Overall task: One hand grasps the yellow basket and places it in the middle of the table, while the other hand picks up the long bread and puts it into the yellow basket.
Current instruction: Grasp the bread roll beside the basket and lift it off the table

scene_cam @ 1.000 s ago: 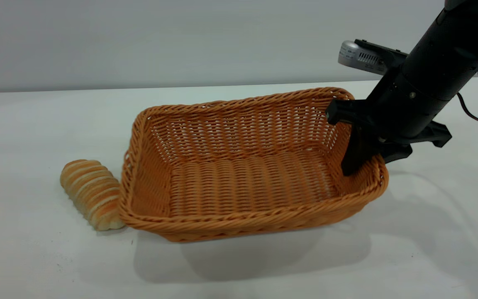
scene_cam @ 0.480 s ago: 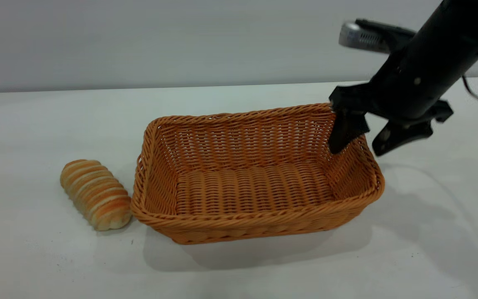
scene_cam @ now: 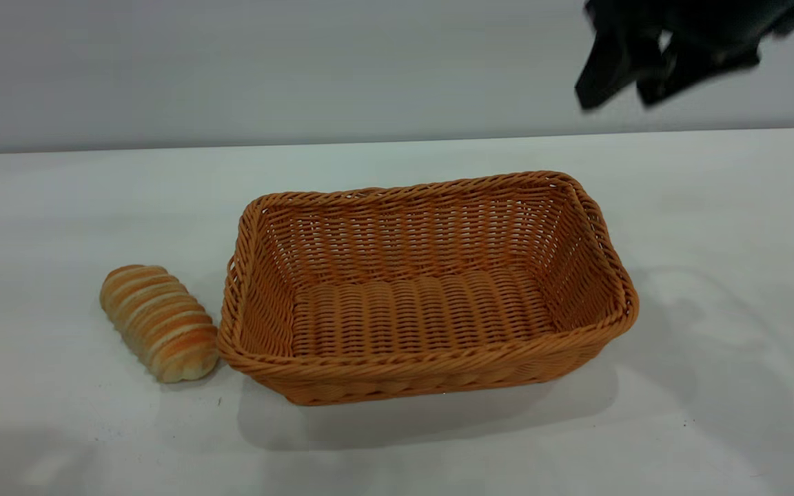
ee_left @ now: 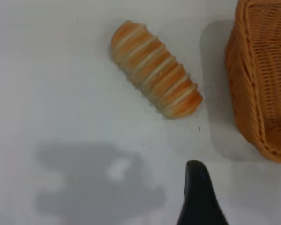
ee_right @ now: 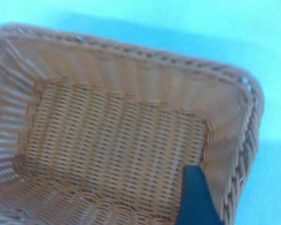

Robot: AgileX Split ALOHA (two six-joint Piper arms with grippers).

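Note:
The yellow basket (scene_cam: 424, 303) stands flat and empty in the middle of the table (scene_cam: 714, 207). The long bread (scene_cam: 159, 322) lies on the table just left of it, close to its left end and apart from it. My right gripper (scene_cam: 617, 96) hangs open and empty high above the basket's far right corner. In the right wrist view one finger (ee_right: 194, 197) shows over the basket's inside (ee_right: 112, 140). My left gripper is out of the exterior view. In the left wrist view one black finger (ee_left: 199, 192) hovers over the table near the bread (ee_left: 154, 68) and the basket's end (ee_left: 262, 79).
The table is white with a few tiny dark specks (scene_cam: 218, 401) near the bread. A grey wall runs behind its far edge. A soft shadow lies on the table at the front left (scene_cam: 18, 455).
My right gripper let go of the basket's right rim and rose up and away. The basket dropped from tilted to flat on the table. The bread has not moved.

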